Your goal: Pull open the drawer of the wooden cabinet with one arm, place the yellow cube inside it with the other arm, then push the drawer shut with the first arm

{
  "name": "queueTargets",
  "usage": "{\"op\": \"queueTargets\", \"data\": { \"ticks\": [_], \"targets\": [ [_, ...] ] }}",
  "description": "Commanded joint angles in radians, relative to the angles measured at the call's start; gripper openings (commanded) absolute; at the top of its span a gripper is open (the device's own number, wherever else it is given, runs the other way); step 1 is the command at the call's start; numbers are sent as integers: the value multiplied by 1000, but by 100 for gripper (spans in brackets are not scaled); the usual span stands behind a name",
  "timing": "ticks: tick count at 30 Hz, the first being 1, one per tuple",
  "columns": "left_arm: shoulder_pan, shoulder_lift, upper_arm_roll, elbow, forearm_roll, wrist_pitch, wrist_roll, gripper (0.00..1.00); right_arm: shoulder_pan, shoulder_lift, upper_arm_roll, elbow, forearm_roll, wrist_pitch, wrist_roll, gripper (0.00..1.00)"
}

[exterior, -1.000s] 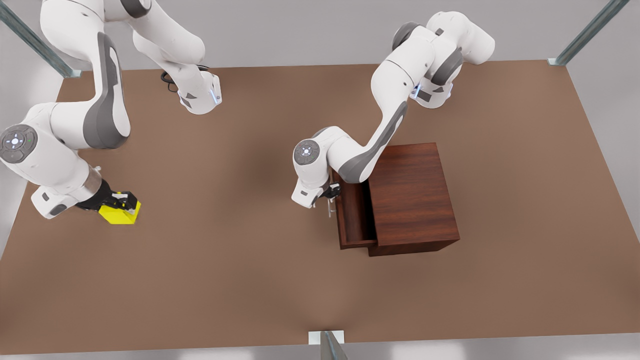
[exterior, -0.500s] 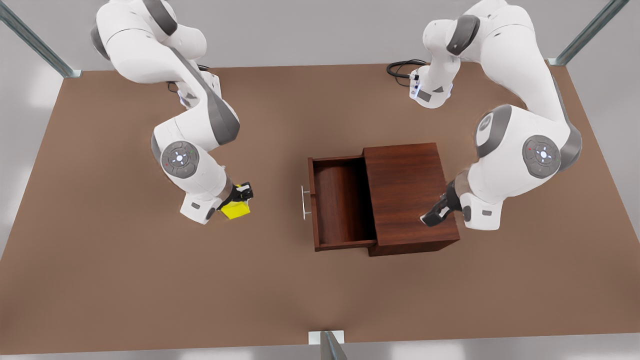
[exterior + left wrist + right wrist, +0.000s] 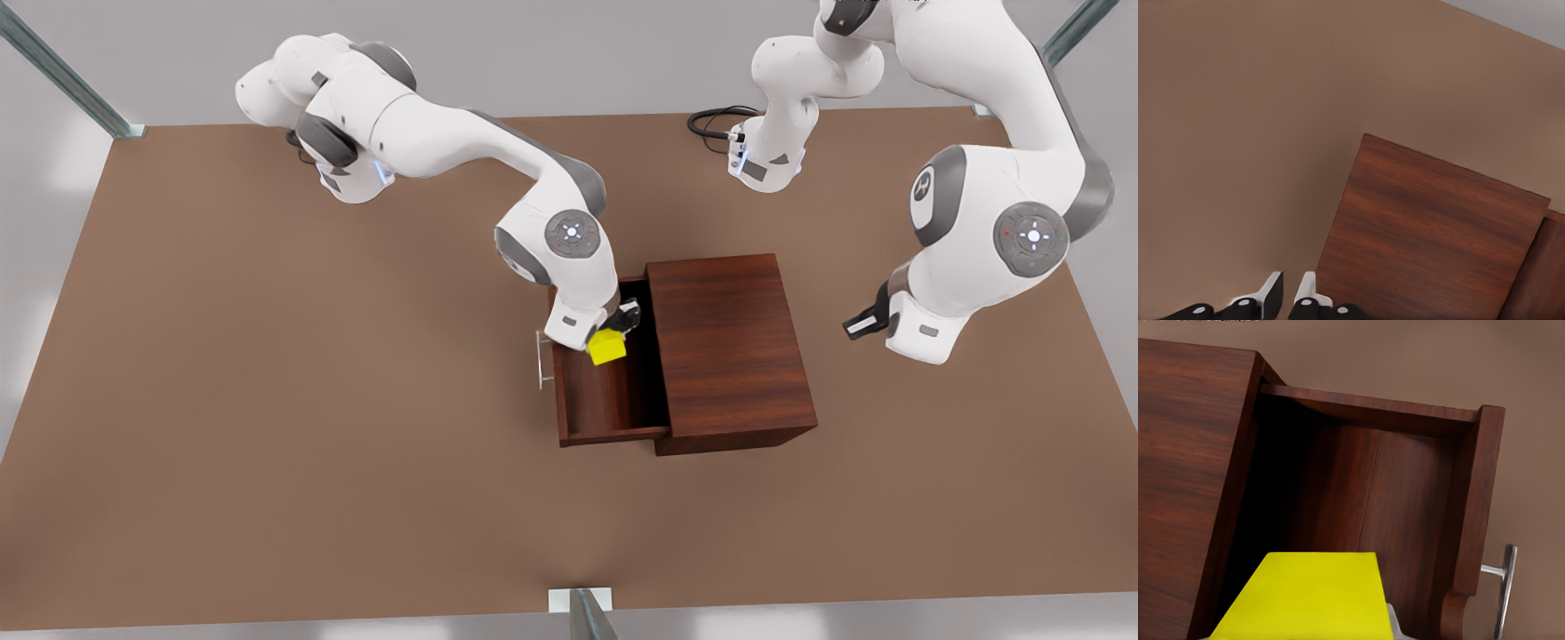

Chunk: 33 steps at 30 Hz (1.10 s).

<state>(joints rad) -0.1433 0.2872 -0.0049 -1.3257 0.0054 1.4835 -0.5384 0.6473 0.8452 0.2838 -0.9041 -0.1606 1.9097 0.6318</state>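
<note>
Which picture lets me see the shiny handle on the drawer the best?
The right wrist view: the silver handle is close and stands out against the table, beside the drawer front. In the front view the handle is a thin sliver at the drawer's edge. The left wrist view looks at the cabinet top instead.

One cube (image 3: 607, 348), one cabinet (image 3: 729, 342), two arms (image 3: 462, 142)

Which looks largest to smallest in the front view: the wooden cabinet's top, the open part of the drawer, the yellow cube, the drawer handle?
1. wooden cabinet top
2. open part of the drawer
3. yellow cube, held above the drawer by the right gripper
4. drawer handle, long but very thin, so its rank against the cube is unsure
</note>
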Motion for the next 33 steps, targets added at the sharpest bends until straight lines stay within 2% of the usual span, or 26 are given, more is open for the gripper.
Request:
{"op": "queueTargets", "data": {
  "ticks": [1, 2, 5, 6, 8, 9, 10, 11, 12, 13, 14, 16, 17, 18, 19, 21, 24, 26, 28, 29, 31, 33],
  "targets": [
    [-2, 6, -3, 0, -11, 18, -96, 21, 12, 5, -20, 2, -7, 69, 404, 69],
    [-4, 12, -3, 0, -77, 24, -274, 21, 12, 5, -29, 2, -8, 78, 405, 76],
    [-53, 53, -3, 5, -260, 113, -644, 21, 14, 26, -46, -4, -10, 101, 404, 77],
    [-68, 64, -4, 5, -263, 124, -701, 21, 12, 25, -46, -7, -10, 100, 401, 81],
    [-114, 86, -3, 5, -298, 184, -837, 21, 6, 15, -48, -9, -20, 80, 404, 100],
    [-124, 86, -3, 5, -300, 187, -871, 21, -11, 3, -43, -10, -60, 66, 393, 100],
    [-148, 90, -3, 5, -300, 207, -931, 21, -78, -70, -31, -21, -60, -15, 365, 100],
    [-166, 96, -3, 5, -300, 228, -994, 21, -167, -162, -8, -32, -56, -139, 209, 100],
    [-186, 102, -3, 5, -301, 248, -1046, 21, -277, -251, 58, -55, -54, -230, 129, 100],
    [-214, 115, -3, 5, -300, 276, -1103, 21, -451, -331, 185, -58, -45, -326, 33, 100],
    [-232, 121, -4, 5, -309, 302, -1163, 21, -586, -385, 255, -59, -45, -397, -75, 100],
    [-326, 158, -3, 5, -311, 451, -1376, 21, -759, -429, 249, -130, -43, -465, -340, 100],
    [-357, 167, -3, 6, -309, 495, -1445, 21, -753, -491, 62, -179, 47, -471, -508, 100],
    [-384, 181, -3, 6, -309, 543, -1509, 21, -579, -622, -230, -379, 171, -382, -570, 100],
    [-418, 197, -1, 8, -308, 613, -1612, 21, -529, -741, -310, -571, 176, -310, -619, 100],
    [-472, 227, -1, 8, -306, 696, -1721, 21, -528, -779, -301, -644, 130, -284, -629, 100],
    [-538, 299, -1, 36, -304, 856, -1868, 21, -514, -716, -296, -573, 115, -242, -1034, 100],
    [-559, 339, 0, 43, -304, 971, -1971, 21, -512, -718, -244, -570, 108, -248, -1135, 100],
    [-582, 375, 2, 49, -304, 1034, -2068, 21, -522, -716, -242, -570, 110, -238, -1233, 100],
    [-582, 401, 2, 68, -304, 1055, -2137, 21, -520, -716, -242, -570, 113, -236, -1200, 100],
    [-625, 425, 2, 68, -304, 1071, -2146, 21, -528, -718, -252, -570, 116, -267, -719, 100],
    [-657, 460, 2, 68, -304, 1087, -2146, 21, -525, -719, -244, -572, 116, -311, -511, 100]
  ]
}}
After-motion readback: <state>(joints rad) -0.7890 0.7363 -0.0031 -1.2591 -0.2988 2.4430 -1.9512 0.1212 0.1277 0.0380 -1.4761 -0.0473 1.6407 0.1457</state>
